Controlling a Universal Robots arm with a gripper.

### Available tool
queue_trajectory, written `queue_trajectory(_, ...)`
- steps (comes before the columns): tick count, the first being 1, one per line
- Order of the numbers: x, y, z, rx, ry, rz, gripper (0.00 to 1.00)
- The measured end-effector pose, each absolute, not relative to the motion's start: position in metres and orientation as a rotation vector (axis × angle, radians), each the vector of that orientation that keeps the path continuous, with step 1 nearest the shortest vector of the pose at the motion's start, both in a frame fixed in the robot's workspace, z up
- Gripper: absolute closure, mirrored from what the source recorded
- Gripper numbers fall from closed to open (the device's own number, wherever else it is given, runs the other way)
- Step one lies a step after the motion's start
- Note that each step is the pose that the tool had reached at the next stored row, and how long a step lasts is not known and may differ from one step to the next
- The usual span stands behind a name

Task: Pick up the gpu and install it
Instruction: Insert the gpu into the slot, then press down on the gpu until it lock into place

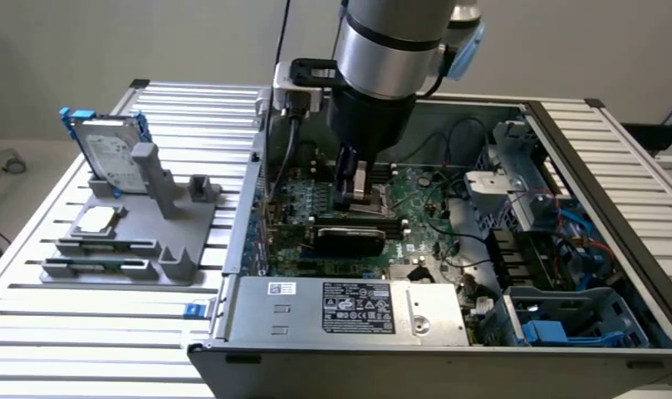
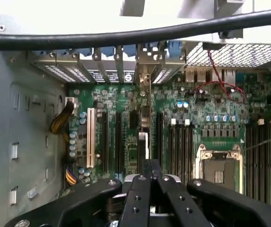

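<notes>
My gripper (image 1: 361,196) reaches down into the open computer case (image 1: 238,249), over the green motherboard (image 1: 424,218). It is shut on nothing. In the wrist view the gpu appears edge-on as a thin dark card running from my gripper (image 2: 148,174) toward the rear slot openings. Its silver bracket (image 2: 143,75) stands among the slot covers. The card is lined up upright with the black expansion slots (image 2: 118,139) on the motherboard (image 2: 206,101). Whether its lower edge sits in a slot I cannot tell.
On the exterior view's left a grey fixture (image 1: 175,229) holds a hard drive in a blue frame (image 1: 106,150), a chip (image 1: 97,218) and a memory stick (image 1: 92,266). The power supply (image 1: 347,307) fills the case front; cables and drive bays (image 1: 546,258) crowd its right. A black cable (image 2: 135,34) crosses the wrist view.
</notes>
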State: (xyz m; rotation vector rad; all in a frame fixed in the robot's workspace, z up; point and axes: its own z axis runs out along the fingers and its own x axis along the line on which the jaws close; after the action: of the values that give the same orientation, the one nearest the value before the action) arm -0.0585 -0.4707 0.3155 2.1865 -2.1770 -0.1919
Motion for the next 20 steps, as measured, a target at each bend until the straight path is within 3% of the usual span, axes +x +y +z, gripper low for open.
queue_trajectory(20, -0.0592, -0.4707, 0.3152, 2.186, -2.177, -0.192, 0.89)
